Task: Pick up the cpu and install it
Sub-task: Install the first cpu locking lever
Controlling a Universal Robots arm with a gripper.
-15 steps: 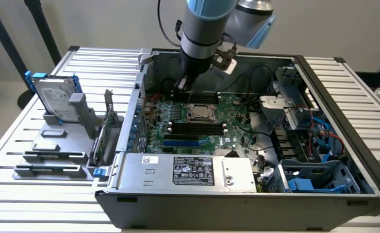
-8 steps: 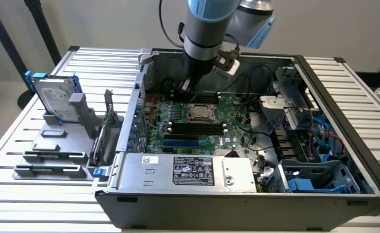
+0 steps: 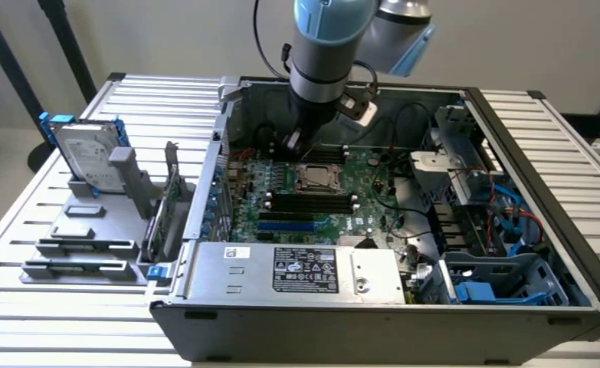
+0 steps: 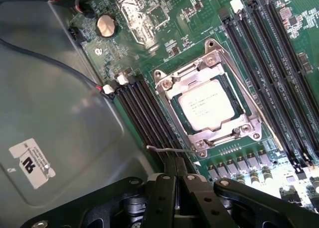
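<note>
Hand [image 4: 175, 162] closed above memory slots [image 4: 142, 116] beside cpu [image 4: 204, 104].

**Open computer case [image 3: 381, 333] on a slatted table [image 3: 34, 322]**

Inside the case lies a green motherboard [image 3: 366, 172] with black memory slots [image 3: 310, 203] and a coin battery [image 4: 105, 25]; a labelled power supply [image 3: 228, 276] sits along the near wall; at the exterior view's left, a hard drive [image 3: 87, 157] stands on edge among grey holder blocks [image 3: 85, 251].

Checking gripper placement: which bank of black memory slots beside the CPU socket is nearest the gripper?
The bank between the socket and the grey case wall: the shut gripper is right by its end. The other bank lies beyond the cpu.
</note>
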